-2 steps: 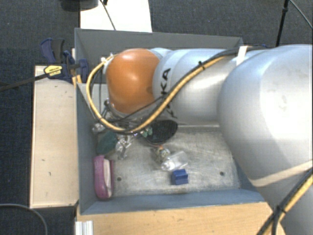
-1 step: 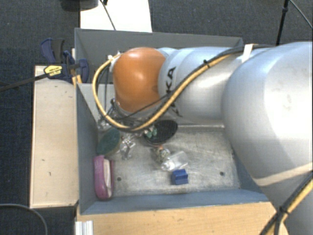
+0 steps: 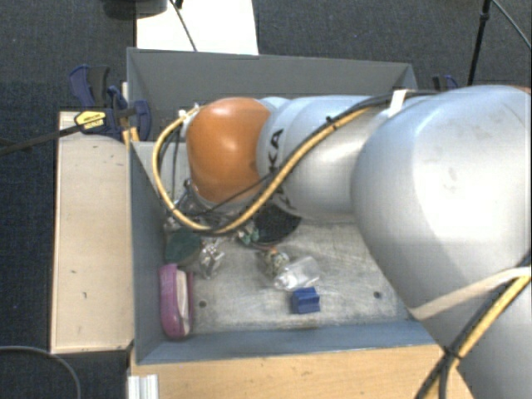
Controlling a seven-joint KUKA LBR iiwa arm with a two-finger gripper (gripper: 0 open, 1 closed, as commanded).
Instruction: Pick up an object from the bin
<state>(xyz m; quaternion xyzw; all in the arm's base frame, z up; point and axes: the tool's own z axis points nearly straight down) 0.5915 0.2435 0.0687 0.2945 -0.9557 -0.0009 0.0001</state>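
Camera view: claw [image 3: 206, 258] mostly hidden beneath orange cover [image 3: 224, 148], near pink oblong thing [image 3: 174, 300].

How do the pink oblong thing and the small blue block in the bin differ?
The pink oblong thing is long, rounded and larger; the blue block is short and boxy. The pink oblong thing lies along the bin's left wall, the blue block on open floor. Both rest on the bin floor.

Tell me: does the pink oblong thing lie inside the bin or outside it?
Inside. The pink oblong thing lies on the floor of the bin, along its left wall.
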